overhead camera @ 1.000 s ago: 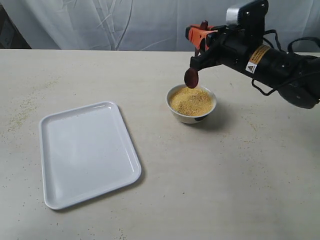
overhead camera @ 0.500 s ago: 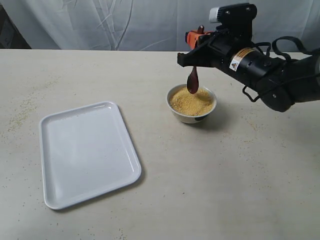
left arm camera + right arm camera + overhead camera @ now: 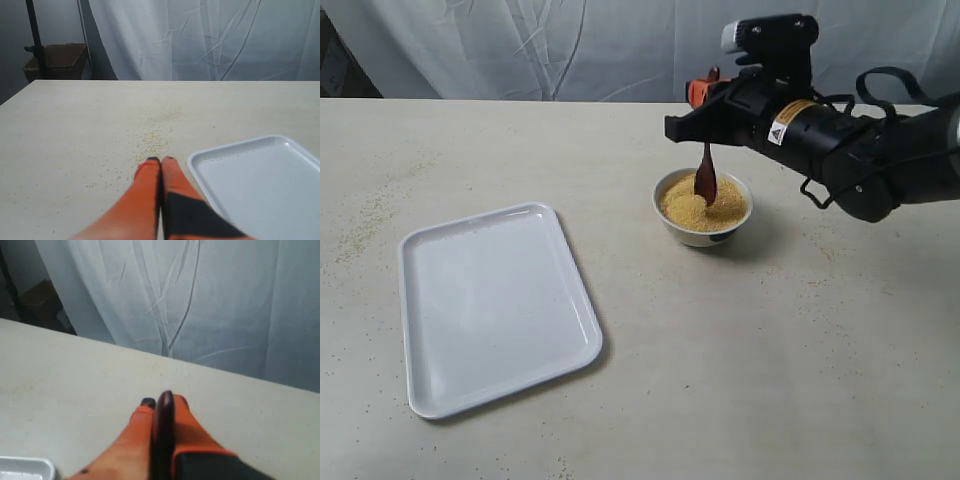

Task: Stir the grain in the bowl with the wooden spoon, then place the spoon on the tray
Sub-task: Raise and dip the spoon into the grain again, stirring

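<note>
Your right gripper [image 3: 704,92] is clamped on the upper end of the wooden spoon [image 3: 706,172]. In the right wrist view you can see the slim dark handle pinched between the orange fingers [image 3: 135,440]. The spoon hangs close to upright, with its oval end dipped into the grain [image 3: 722,212] heaped in the bowl [image 3: 704,236]. You'll find the bowl standing on the tabletop [image 3: 770,350] right of centre in the exterior view, directly under the right arm. The tray [image 3: 490,300] lies flat on the tabletop well to the left of the bowl, not touching it. Your left gripper [image 3: 160,160] is outside the exterior view. Its own wrist camera shows the two orange tips pressed together, holding no object, well above the tabletop and short of the tray. Stray granules [image 3: 155,142] lie scattered on the surface ahead of it, and a white curtain [image 3: 570,50] hangs behind the tabletop
</note>
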Available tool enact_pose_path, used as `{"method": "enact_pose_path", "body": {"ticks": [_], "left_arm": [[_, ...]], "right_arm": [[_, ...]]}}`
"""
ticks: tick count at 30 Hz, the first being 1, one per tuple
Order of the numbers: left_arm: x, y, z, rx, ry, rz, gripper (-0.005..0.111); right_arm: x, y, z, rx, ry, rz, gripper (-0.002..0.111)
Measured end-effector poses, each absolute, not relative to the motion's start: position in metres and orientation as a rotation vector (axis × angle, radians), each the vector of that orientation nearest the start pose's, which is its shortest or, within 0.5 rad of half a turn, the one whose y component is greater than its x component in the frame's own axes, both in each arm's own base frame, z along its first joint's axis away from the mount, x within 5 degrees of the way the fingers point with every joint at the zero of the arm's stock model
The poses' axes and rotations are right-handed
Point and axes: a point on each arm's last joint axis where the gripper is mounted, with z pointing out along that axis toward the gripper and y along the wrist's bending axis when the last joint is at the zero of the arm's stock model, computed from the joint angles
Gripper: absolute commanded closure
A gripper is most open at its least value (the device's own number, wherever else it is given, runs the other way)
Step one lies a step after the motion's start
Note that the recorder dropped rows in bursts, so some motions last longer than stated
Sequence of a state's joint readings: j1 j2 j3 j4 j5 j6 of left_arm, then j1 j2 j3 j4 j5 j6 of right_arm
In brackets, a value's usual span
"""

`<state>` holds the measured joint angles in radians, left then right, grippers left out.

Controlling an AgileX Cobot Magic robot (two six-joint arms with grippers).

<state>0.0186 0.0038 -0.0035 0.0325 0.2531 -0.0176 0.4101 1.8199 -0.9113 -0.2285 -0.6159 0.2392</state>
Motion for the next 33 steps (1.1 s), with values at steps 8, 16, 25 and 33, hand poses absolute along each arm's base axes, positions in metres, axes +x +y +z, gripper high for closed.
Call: {"method": "enact_pose_path", "body": {"ticks": [8,16,25,33], "left_arm": [[0.055,0.002,0.191,-0.01,1.737,0.031,0.107],[0.055,0.002,0.191,-0.009,1.737,0.033,0.107],[0.055,0.002,0.191,-0.005,1.737,0.038,0.107],[0.055,0.002,0.191,-0.005,1.737,0.038,0.107]], "right_arm": [[0.348,0.167,0.192,-0.35,1.796,0.508,0.108],[0.352,0.167,0.165,-0.32,1.871,0.487,0.108],[0.355,0.157,0.188,-0.268,1.786,0.35,0.108],[0.36,0.155,0.168,-0.237,1.824,0.308,0.108]]}}
